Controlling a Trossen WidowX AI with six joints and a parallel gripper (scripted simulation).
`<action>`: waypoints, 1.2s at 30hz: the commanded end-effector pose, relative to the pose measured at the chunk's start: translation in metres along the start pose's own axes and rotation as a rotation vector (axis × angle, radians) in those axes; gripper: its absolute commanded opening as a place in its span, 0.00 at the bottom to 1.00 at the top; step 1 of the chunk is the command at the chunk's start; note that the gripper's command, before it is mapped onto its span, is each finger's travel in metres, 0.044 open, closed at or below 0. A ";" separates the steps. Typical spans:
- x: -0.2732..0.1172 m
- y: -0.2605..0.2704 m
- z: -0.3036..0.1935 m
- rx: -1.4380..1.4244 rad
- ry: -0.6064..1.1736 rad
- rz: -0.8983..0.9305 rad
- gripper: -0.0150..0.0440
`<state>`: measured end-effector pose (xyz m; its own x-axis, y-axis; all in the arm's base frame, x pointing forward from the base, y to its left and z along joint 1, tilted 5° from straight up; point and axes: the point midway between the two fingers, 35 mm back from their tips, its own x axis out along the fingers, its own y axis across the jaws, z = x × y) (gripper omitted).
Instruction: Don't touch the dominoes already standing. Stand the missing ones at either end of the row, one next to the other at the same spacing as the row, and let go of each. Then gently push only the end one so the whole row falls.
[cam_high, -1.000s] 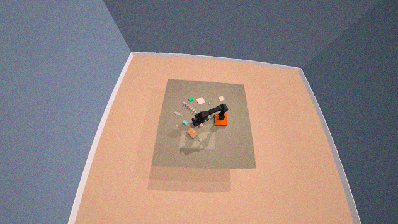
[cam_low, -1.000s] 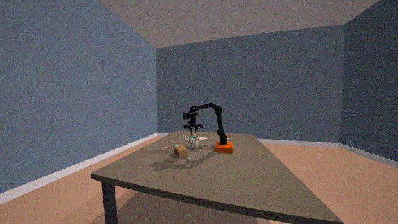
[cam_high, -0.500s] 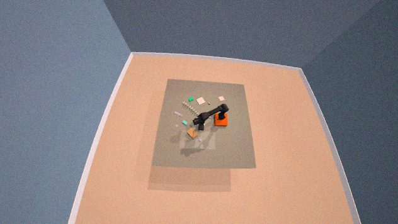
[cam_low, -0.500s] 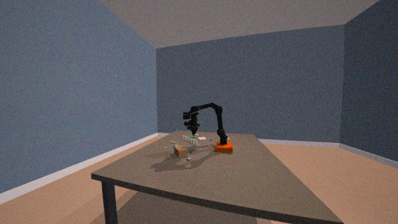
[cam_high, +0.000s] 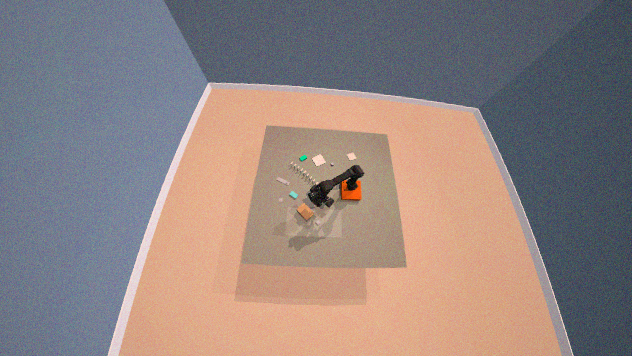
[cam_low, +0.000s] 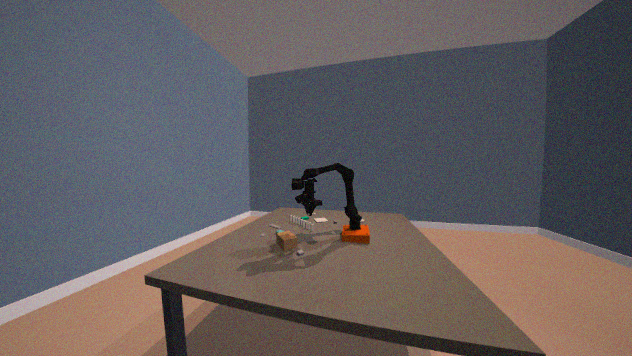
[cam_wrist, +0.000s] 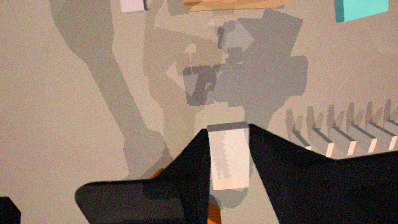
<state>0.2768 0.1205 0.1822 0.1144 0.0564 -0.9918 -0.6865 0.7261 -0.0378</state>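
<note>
My gripper (cam_low: 310, 214) (cam_wrist: 227, 132) is shut on a white domino (cam_wrist: 230, 162), which sits between the fingertips in the wrist view. The gripper hangs above the table, near the end of the row closest to the arm's base. Several pale dominoes (cam_high: 303, 172) (cam_low: 300, 221) (cam_wrist: 351, 147) stand upright in an evenly spaced diagonal row. In the wrist view part of the row shows to the right of the held domino, partly behind the right finger. In the top view the arm covers the fingertips, and the row's near end lies close beside the arm.
An orange-brown box (cam_high: 305, 212) (cam_low: 286, 241) (cam_wrist: 235, 4) stands in front of the arm. A turquoise block (cam_high: 293, 195) (cam_wrist: 367, 7), a pale bar (cam_high: 283, 180), a green block (cam_high: 303, 158), two pale squares (cam_high: 318, 160) (cam_high: 351, 156) and small bits lie around the row. The arm's orange base (cam_high: 351, 192) (cam_low: 355, 235) is to the right.
</note>
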 end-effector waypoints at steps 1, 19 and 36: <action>0.002 0.007 -0.003 -0.508 0.017 -0.006 0.44; 0.019 0.004 0.011 -0.437 -0.111 0.043 0.44; 0.051 -0.014 0.041 -0.281 -0.503 0.166 0.44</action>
<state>0.3182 0.1411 0.1409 0.2507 0.4672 -0.8479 -0.8863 0.4632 -0.0069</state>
